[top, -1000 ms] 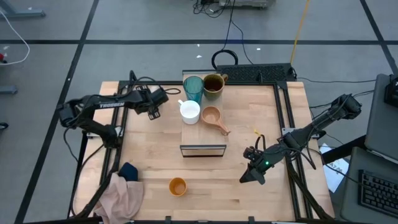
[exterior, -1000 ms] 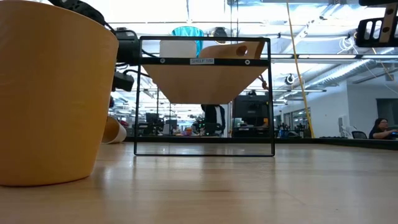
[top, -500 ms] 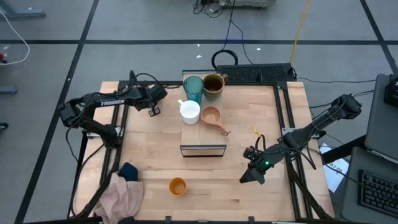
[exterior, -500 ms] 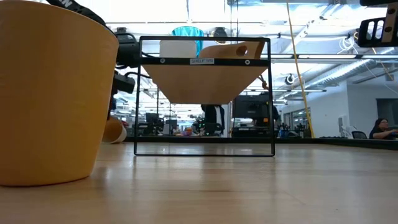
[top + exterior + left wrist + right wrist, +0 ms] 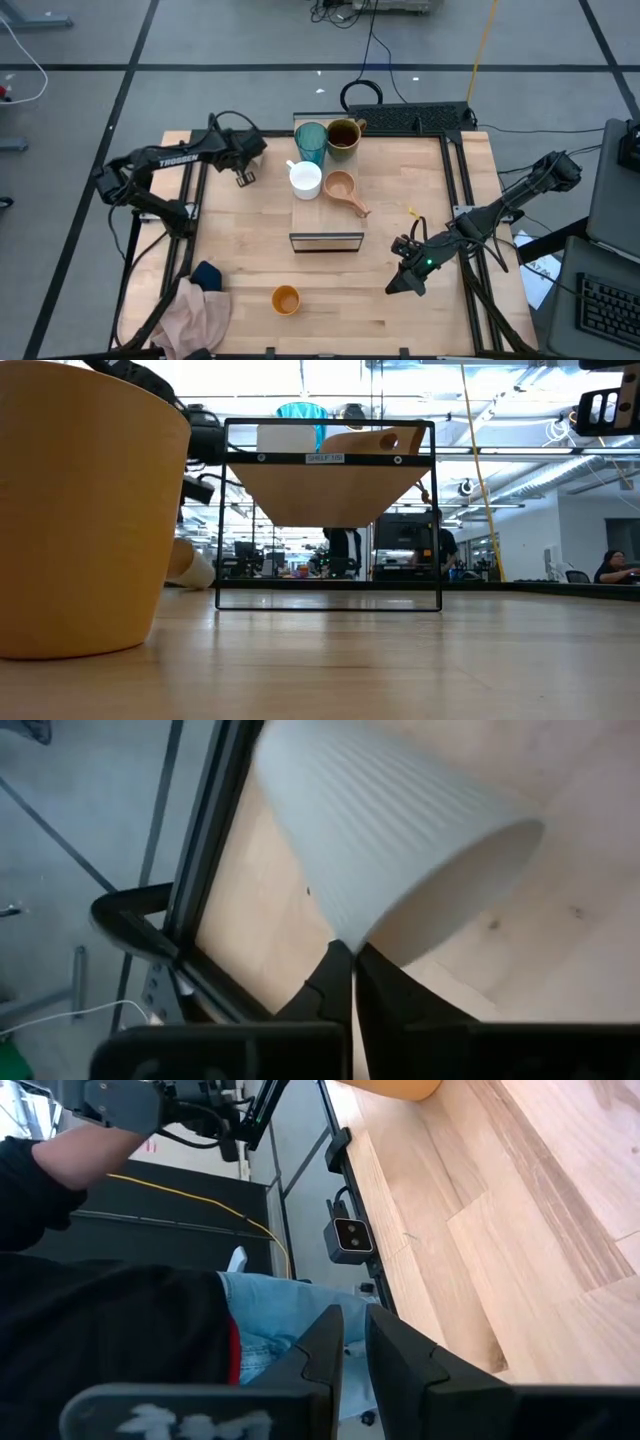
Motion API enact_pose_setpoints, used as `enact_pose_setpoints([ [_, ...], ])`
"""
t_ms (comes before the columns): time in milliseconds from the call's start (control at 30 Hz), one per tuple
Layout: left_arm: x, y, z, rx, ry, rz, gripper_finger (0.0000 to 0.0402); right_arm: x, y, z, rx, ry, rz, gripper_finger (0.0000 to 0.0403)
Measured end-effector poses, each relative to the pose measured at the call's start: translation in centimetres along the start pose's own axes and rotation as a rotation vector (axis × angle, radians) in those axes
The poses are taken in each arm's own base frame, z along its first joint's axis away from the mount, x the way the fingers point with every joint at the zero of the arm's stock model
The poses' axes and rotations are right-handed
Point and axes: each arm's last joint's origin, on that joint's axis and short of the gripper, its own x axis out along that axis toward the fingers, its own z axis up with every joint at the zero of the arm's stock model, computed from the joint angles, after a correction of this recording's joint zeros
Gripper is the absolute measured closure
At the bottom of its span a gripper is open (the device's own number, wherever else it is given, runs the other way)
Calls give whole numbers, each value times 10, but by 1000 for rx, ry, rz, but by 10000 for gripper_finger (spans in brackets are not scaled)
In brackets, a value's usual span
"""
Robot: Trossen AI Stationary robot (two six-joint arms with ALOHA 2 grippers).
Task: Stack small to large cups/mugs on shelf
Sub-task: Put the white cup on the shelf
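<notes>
Pinching the small beige cup (image 5: 400,830) at its rim, the left gripper (image 5: 346,960) has its jaws pressed nearly together on the cup wall. In the high view the left gripper (image 5: 243,178) is off the shelf's (image 5: 327,215) left side, level with its far half and near it. In the low view the small beige cup (image 5: 192,565) shows left of the shelf (image 5: 328,428), tipped on its side, low by the tabletop (image 5: 400,660). Cannot tell if it touches the wood.

On the shelf top:
- The teal tumbler (image 5: 310,143) and the dark olive mug (image 5: 343,135) stand side by side at the far end.
- The white mug (image 5: 305,180) stands just in front of the tumbler.
- The wooden handled cup (image 5: 340,186) is beside the white mug, its handle pointing toward the shelf's near right edge.

The small orange cup (image 5: 286,299) stands upright on the table, off the shelf and well out in front of its open near end, slightly left. It fills the low view's left side.

The right gripper (image 5: 405,283) waits to the right of the shelf's near end, well apart. Its jaws are drawn close with a thin slit between them, nothing held.

A pink and dark cloth (image 5: 195,310) lies far to the front left of the shelf.
</notes>
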Motion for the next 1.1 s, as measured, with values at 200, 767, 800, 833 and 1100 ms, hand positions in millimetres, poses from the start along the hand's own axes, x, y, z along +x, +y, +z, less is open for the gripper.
enact_pose_setpoints([
  [200, -22, 11, 6, -5, 24, -51, 401, 0, 0, 1, -15, -3, -1, 364],
  [767, -79, 25, -8, 120, 231, -395, 401, 0, -1, 1, -94, -8, -11, 364],
  [800, -83, 26, -7, 115, 223, -414, 401, 0, -1, 1, -100, -8, -12, 364],
  [833, -88, 27, -5, 110, 210, -427, 401, 0, -1, 1, -106, -8, -12, 364],
  [1100, -127, 33, 3, 25, 132, -465, 401, 0, -2, 3, -135, -19, -16, 364],
])
